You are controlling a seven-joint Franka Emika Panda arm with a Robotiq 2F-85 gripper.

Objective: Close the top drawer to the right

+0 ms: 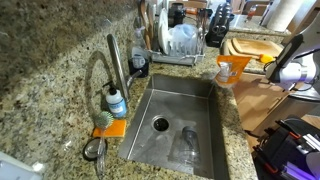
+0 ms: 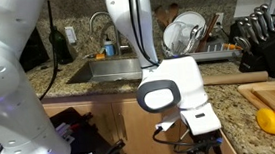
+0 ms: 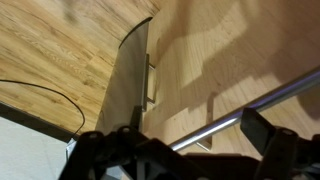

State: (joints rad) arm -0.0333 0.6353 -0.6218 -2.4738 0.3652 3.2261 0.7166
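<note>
In the wrist view my gripper [image 3: 190, 150] is open. One dark finger is at the right and the other at the lower left. The metal bar handle [image 3: 235, 112] of the top drawer's medium-brown wooden front [image 3: 230, 50] runs slantwise between the fingers, close to them. I cannot tell whether they touch it. The drawer's pale interior is hidden. In both exterior views the white arm [image 2: 173, 84] reaches down in front of the counter, and its wrist [image 1: 292, 70] is in front of the cabinets. The gripper [image 2: 195, 142] is low, below counter height.
A granite counter [image 1: 40, 70] holds a steel sink [image 1: 180, 120], a faucet [image 1: 115, 60] and a dish rack [image 1: 180, 42]. A light wooden cutting board [image 1: 250, 45] lies near the arm. A knife block [image 2: 254, 37] and a yellow rubber duck are on the counter. A second cabinet handle [image 3: 152, 80] and a cable [image 3: 40, 95] show below.
</note>
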